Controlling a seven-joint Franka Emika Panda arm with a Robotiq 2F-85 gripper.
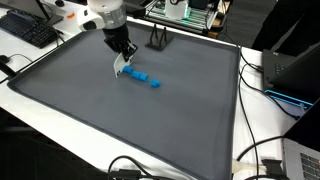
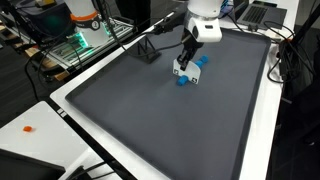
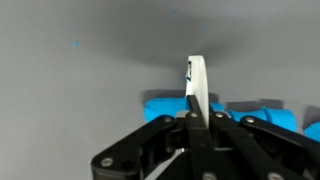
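In an exterior view a keyboard (image 1: 30, 30) lies at the far left corner of the desk (image 1: 8, 48), off the grey mat (image 1: 120, 125) that covers most of the top. To its right, over the mat and towards the far edge, the end effector (image 1: 121, 70) hangs low with its tips at the left end of a short row of blue blocks (image 1: 143, 78). The row runs rightwards and a little towards the near edge. In the wrist view the end effector (image 3: 197, 75) has its fingers pressed together with a thin white piece held between them, and the blue blocks (image 3: 262, 112) lie just behind. Further right, a black stand (image 1: 157, 38) sits by the far edge; beyond the right edge is a laptop (image 1: 290, 70).
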